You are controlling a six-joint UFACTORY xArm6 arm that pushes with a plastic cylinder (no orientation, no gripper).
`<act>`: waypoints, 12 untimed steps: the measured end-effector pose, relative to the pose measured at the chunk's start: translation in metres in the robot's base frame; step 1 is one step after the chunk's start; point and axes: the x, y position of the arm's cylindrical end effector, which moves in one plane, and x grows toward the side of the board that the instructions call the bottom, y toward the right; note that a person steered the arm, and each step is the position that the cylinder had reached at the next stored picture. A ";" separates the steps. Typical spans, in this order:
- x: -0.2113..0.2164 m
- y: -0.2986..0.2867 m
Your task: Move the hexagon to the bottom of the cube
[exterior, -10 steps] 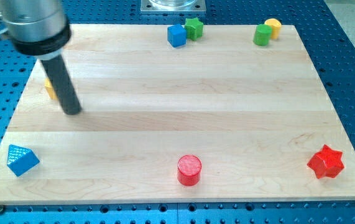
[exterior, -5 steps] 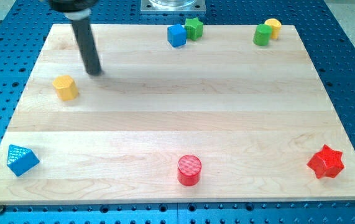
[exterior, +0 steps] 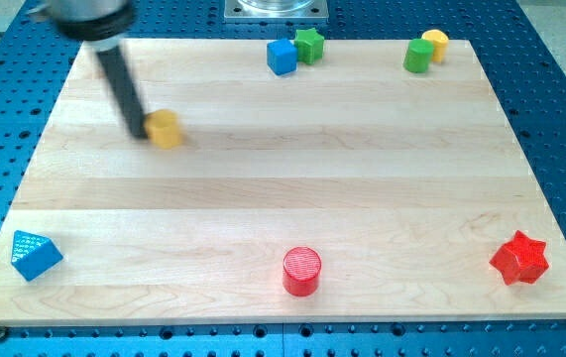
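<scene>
While the dark rod leans in from the view's top left, my tip (exterior: 138,132) sits at the left flank of the small yellow hexagonal block (exterior: 166,129), touching or nearly so; motion blur hides the exact contact. No claw here: the arm ends in a bare rod, nothing to open or close. The hexagon lies on the pale wooden board (exterior: 292,188), upper left, well apart from the blue cube (exterior: 282,57) at the top edge; a green block (exterior: 309,45) is just beside the cube.

Risks, as I judge them:
- off-centre contact could spin the hexagon and let it slip past my tip;
- pushing too high could strike the cube or the green block and shift the target.
</scene>
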 end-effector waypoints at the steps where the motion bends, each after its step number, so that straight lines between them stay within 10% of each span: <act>1: -0.010 0.092; 3: -0.012 -0.004; 4: 0.075 -0.030; 6: 0.031 0.089; 8: 0.102 0.062; 9: 0.068 0.004; 11: -0.044 0.136; 12: -0.026 0.120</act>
